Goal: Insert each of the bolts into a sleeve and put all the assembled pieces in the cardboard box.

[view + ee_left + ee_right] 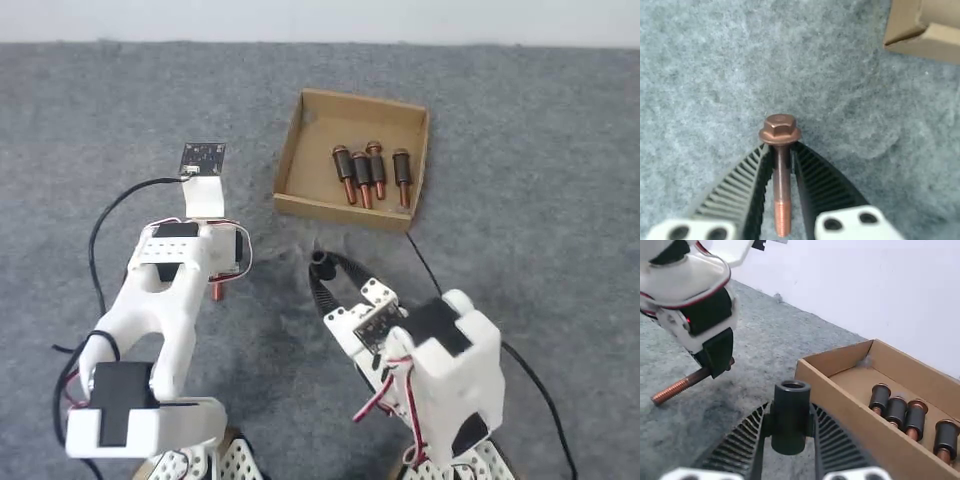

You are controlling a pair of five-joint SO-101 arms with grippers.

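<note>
Across the whole working area: bench (520,150), covered edge to edge in grey felt-like matting, mottled and slightly fuzzy. Its far edge meets a plain white wall (865,285).

Item, left arm (160,310): white shell, base at the near edge, left of centre, and stretched toward the middle of the bench. A small dark board (203,157) rides on a white bracket at its far end.

Item, right arm (440,360): white shell, base at the near edge, right of centre. Black cables (545,390) trail off from the bases over the matting.

Item, cardboard box (330,208): open-topped, shallow, brown. It sits toward the far edge near its middle, beyond both arms.

Item, four assembled pieces (372,175): copper bolts in black sleeves. They lie side by side on the box floor in its right half.

Item, left gripper (781,150): its ribbed black fingers (740,185) are pinched narrow on a copper bolt (781,175). They grip the shank just under the hexagonal flanged head, with the threaded end sticking back toward the wrist. It is held over the matting short of the box's near-left corner.

Item, right gripper (790,412): its fingers (745,440) are clamped on a black sleeve (790,425). The bore opening faces up, just short of the box's near wall.
</note>
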